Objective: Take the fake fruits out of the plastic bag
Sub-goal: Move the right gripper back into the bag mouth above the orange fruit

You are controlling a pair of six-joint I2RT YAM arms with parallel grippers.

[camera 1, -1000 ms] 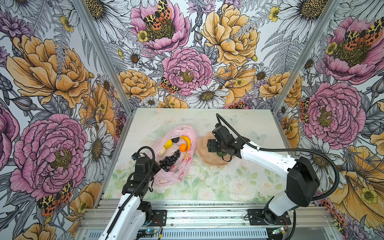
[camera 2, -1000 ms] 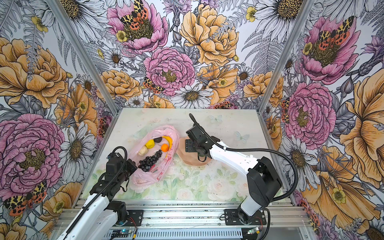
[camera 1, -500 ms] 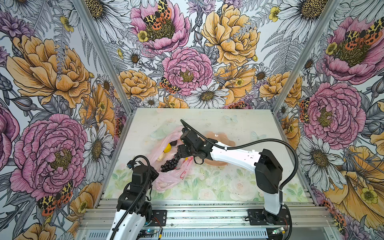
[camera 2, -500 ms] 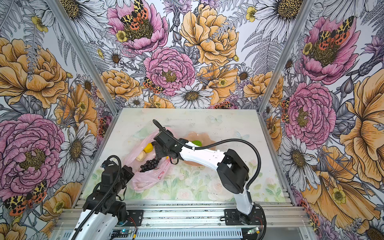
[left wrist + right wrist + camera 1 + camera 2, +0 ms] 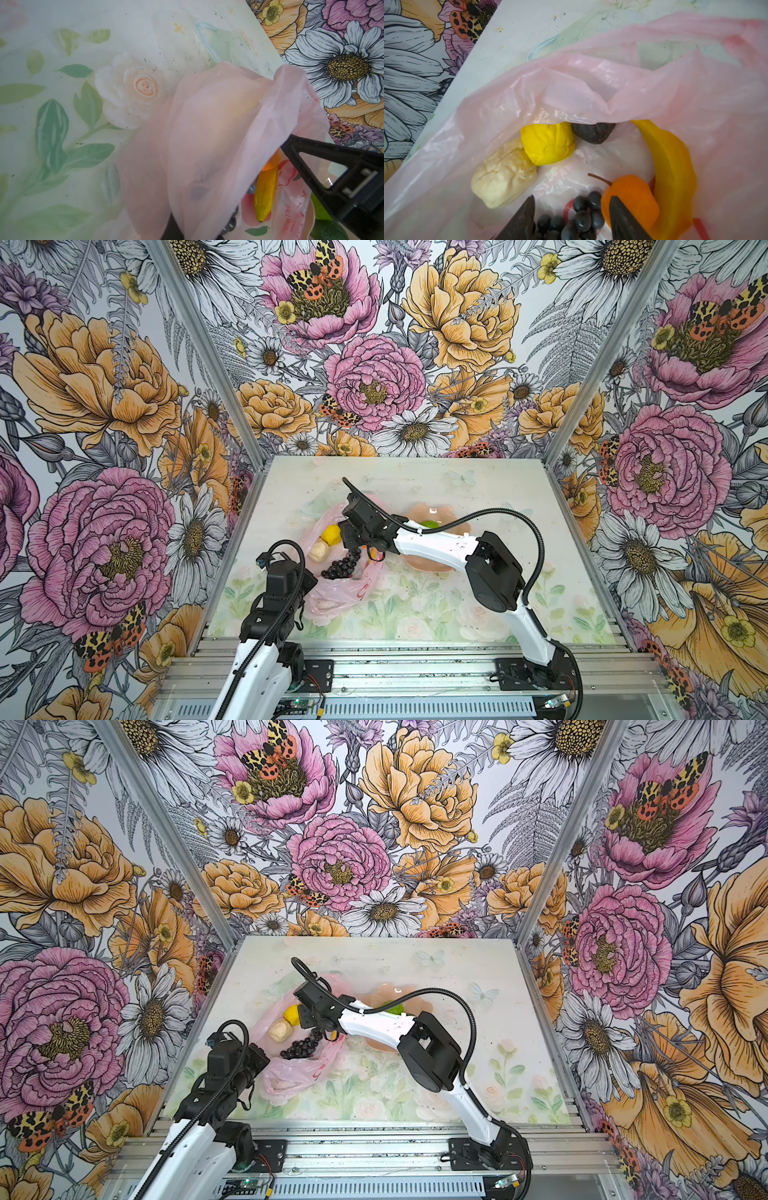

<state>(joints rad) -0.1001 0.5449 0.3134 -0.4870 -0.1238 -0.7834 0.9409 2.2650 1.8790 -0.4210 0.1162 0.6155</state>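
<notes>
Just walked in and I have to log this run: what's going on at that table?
The left pincer is shut on the near end of the thin translucent pink plastic bag. The right pincer reaches into the bag's mouth, its jaws open either side of the dark purple grape bunch, next to the orange fruit. The yellow lemon, beige lumpy piece and yellow banana lie inside. A green lime sits in the peach-coloured scalloped dish.

- The plastic bag (image 5: 591, 87) was thin, translucent pink film, crinkled and glossy at its folds.
- The banana (image 5: 675, 166) and grape bunch (image 5: 581, 216) looked smooth and shiny.
- The lemon (image 5: 548, 143) and beige lumpy piece (image 5: 502, 176) looked matt and creased.
- The tabletop (image 5: 124, 31) was smooth, printed, dirt-speckled.
</notes>
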